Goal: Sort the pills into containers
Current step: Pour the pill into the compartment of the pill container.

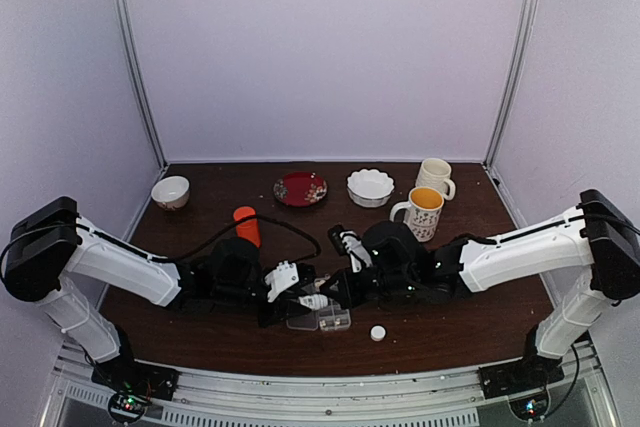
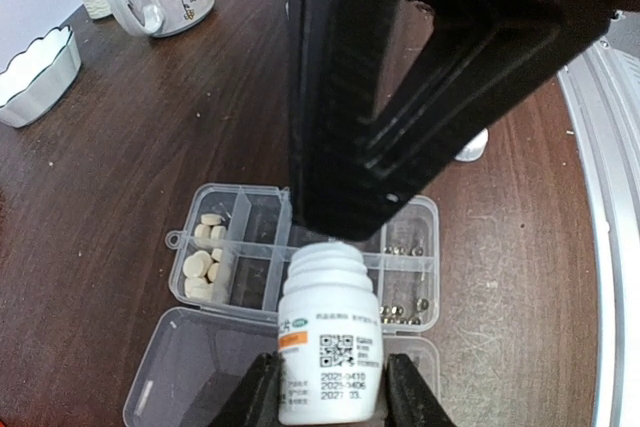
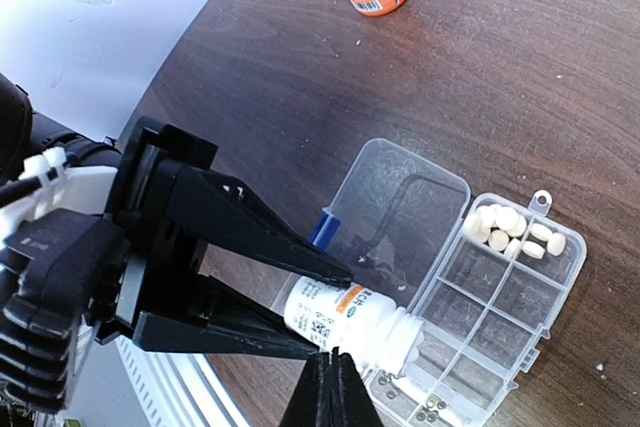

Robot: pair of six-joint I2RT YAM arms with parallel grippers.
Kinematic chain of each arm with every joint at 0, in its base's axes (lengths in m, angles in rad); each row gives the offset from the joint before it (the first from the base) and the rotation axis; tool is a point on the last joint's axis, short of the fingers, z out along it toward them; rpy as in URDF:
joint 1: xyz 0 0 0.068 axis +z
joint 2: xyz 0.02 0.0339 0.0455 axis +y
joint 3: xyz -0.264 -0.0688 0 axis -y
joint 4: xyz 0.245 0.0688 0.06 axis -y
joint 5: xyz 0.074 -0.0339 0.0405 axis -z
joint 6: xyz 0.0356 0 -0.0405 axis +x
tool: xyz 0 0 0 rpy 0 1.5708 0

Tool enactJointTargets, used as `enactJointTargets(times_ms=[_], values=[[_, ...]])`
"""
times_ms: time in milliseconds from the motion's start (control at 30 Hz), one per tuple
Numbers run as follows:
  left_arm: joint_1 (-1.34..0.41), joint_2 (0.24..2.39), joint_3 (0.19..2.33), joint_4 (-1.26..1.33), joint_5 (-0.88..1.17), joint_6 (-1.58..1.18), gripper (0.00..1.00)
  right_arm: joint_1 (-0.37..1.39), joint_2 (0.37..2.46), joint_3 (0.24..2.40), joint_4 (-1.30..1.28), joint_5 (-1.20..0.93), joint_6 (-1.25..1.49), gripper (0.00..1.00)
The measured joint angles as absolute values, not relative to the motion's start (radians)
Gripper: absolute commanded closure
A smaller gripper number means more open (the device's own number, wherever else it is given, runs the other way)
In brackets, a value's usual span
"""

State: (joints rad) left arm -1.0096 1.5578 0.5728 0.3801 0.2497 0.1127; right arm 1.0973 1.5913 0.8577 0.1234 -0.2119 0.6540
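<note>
My left gripper (image 2: pixel 330 402) is shut on a small white bottle (image 2: pixel 328 342) with its cap off, tilted mouth-first over the clear pill box (image 2: pixel 430 217). Several beige pills (image 2: pixel 205 259) lie in the back end cells. Tiny dark beads (image 2: pixel 405 312) lie in the front end cells. The box lid (image 2: pixel 190 367) is folded open under the bottle. In the right wrist view the bottle (image 3: pixel 350 317) points at the box (image 3: pixel 500 292) and the pills (image 3: pixel 510 229). My right gripper (image 3: pixel 335 387) is shut and empty, just above the bottle's neck. From above, both grippers (image 1: pixel 300 299) (image 1: pixel 338 292) meet over the box (image 1: pixel 335 320).
A loose white cap (image 1: pixel 377 332) lies right of the box. An orange bottle (image 1: pixel 246 225) stands behind my left arm. A small bowl (image 1: pixel 170 191), a red plate (image 1: pixel 300 188), a white scalloped bowl (image 1: pixel 370 187) and two mugs (image 1: pixel 427 202) stand along the back.
</note>
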Motion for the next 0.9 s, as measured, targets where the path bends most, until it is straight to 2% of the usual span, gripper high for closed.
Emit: enactJointTargets(times_ms=[233, 433, 633, 900], values=[[-1.01, 1.563, 0.573, 0.376, 0.249, 0.109, 1.0, 1.1, 1.702, 0.932, 0.054, -0.236, 0.645, 1.0], [-1.01, 1.565, 0.573, 0.375, 0.25, 0.109, 1.0, 1.1, 1.664, 0.934, -0.009, -0.227, 0.629, 1.0], [-1.01, 1.565, 0.573, 0.375, 0.25, 0.109, 1.0, 1.102, 1.607, 0.933, 0.047, -0.229, 0.628, 1.0], [-1.008, 1.566, 0.571, 0.366, 0.245, 0.106, 1.0, 1.11, 1.739, 0.983, -0.013, -0.253, 0.623, 1.0]])
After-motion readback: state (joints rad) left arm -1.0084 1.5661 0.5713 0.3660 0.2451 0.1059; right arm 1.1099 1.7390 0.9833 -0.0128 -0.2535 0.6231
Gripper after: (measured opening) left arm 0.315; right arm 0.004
